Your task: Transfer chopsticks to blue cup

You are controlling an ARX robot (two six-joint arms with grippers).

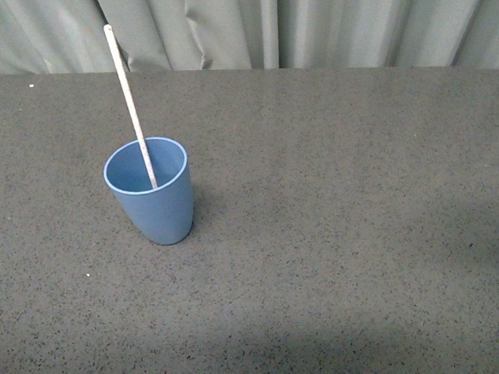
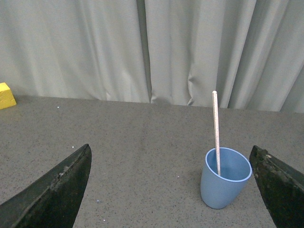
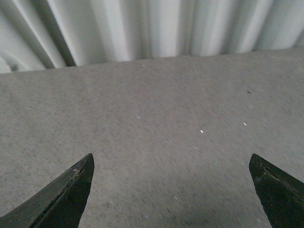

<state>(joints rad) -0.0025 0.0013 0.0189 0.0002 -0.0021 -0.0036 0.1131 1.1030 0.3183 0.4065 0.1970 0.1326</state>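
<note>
The blue cup (image 1: 153,198) stands upright on the dark grey table, left of centre in the front view. The cream-white chopstick (image 1: 128,97) stands inside it, leaning toward the back left, its top half above the rim. Neither arm shows in the front view. In the left wrist view the cup (image 2: 224,179) with the chopstick (image 2: 216,128) sits just inside the far fingertip; my left gripper (image 2: 172,183) is open and empty, back from the cup. My right gripper (image 3: 171,183) is open and empty over bare table; no cup shows there.
A grey pleated curtain (image 1: 306,20) hangs along the table's far edge. A yellow block (image 2: 5,95) lies at the table's back edge in the left wrist view. The speckled table surface (image 1: 364,230) stretches to the right of the cup.
</note>
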